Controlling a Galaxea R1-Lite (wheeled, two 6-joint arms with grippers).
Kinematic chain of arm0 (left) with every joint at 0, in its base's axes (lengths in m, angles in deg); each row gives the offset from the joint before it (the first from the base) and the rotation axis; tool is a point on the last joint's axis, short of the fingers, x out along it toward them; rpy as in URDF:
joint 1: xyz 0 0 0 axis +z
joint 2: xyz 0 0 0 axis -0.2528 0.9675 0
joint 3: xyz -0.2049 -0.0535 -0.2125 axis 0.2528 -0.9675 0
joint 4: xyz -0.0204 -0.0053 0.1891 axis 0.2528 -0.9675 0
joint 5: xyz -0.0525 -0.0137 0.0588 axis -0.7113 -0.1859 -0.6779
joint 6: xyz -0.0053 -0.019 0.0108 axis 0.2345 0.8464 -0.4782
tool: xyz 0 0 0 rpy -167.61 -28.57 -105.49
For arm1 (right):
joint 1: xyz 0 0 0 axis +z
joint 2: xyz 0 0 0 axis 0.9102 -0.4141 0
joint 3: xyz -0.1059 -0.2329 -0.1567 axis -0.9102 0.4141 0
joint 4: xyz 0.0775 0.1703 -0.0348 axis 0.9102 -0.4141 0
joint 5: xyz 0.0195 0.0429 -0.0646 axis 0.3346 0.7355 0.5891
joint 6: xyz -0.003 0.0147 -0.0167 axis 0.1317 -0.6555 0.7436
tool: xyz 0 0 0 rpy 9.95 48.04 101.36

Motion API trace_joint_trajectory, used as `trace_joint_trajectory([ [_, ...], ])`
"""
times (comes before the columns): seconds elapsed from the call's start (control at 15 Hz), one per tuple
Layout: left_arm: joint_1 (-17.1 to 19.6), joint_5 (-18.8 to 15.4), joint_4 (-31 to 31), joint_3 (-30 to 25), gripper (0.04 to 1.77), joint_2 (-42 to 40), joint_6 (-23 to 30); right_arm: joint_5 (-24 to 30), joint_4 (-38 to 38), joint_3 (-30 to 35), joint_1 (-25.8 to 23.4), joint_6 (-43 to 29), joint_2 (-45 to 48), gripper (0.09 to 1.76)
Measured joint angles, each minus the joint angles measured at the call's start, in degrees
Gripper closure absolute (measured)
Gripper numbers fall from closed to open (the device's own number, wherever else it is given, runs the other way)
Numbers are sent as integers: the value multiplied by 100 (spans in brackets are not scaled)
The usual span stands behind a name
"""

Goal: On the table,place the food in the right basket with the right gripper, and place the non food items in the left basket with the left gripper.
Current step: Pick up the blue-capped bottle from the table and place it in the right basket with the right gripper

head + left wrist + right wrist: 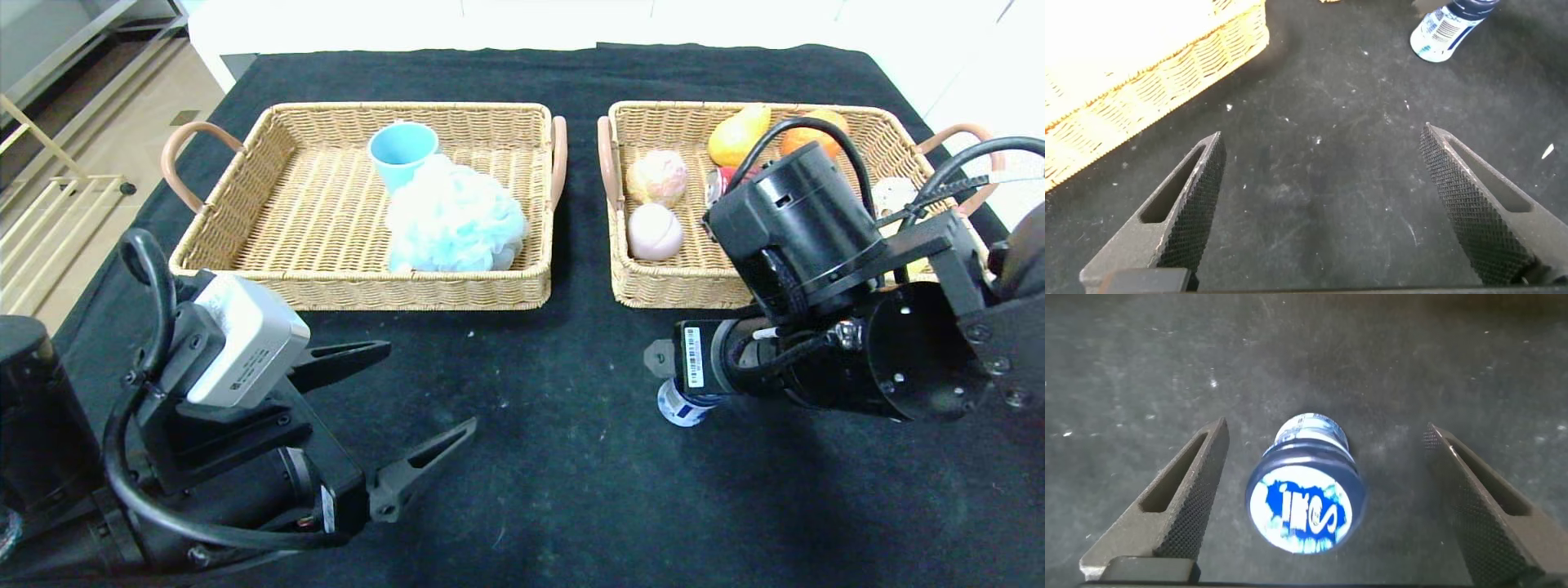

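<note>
Jaws spread wide, the right gripper straddles a blue-capped bottle, untouched. Head view hides most of it. The left gripper hovers open.

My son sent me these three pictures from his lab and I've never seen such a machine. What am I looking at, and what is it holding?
It is a two-armed robot sorting things into baskets on a black table. The big picture looks down from its head; the two small ones come from cameras on its wrists.

The left wicker basket holds a light blue cup and a fluffy blue-white bath sponge. The right wicker basket holds fruit and round pinkish balls.

Nothing is held yet. The right gripper hovers with jaws open on either side of a small blue-labelled bottle standing on the table. The left gripper waits open over bare cloth.
</note>
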Motion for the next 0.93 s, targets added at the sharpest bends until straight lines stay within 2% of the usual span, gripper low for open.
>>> trace_joint_trajectory([
  [0.73,-2,-16,-11,-34,9,-35,-11,0,-2,-80,-104,-39,-351,14],
  [0.93,-2,-29,-18,-41,9,-33,-18,0,0,-78,-110,-127,-391,61],
])
